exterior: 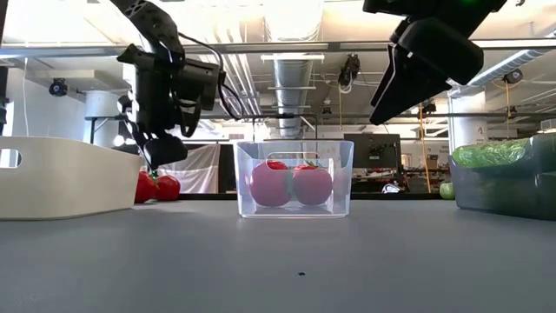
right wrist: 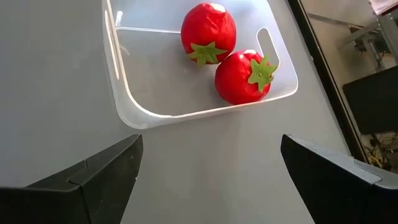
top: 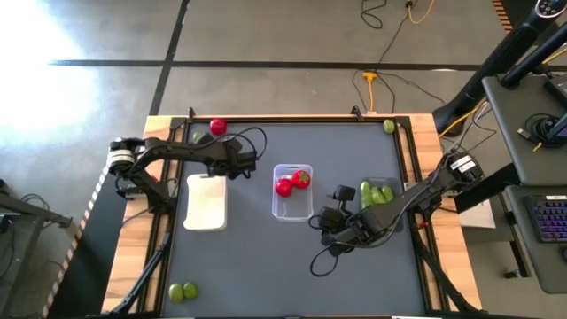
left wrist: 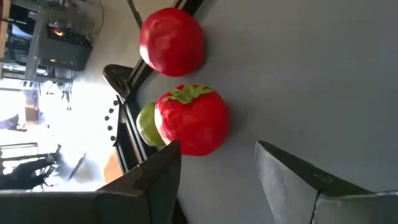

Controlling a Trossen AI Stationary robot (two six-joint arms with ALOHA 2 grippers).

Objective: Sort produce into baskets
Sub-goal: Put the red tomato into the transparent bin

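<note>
Item: left gripper (left wrist: 214, 171), fingers spread and holding nothing, hanging at the far-left part of the table (top: 266, 266) beyond the white basket (top: 206, 202). Your target is the red fruit with the green top (left wrist: 194, 119), lying directly ahead of the gap between the fingers on the mat, with a second red fruit (left wrist: 172, 42) farther on toward the far rail and a pale-green lime (left wrist: 147, 124) tucked against the first, on its rail side. These fruits are round, so no long axis matters; what matters is that the lime touches, or nearly touches, the target, so you should probably close from the open sides. Nearer arm: the left, plainly. Right gripper (right wrist: 208, 171), also wide apart and empty, waits just right of the clear basket (top: 292, 192), which holds two red fruits (right wrist: 225, 53); the dark grey basket (top: 387, 206) to its right holds green cucumber pieces (top: 376, 193). View notes: the high view shows one red fruit (top: 218, 127) at the far edge and part of the lime, the other red fruit hidden under the arm; only the left wrist view separates all three. Stray limes (top: 183, 291) lie near-left, another lime (top: 389, 127) far-right.
</note>
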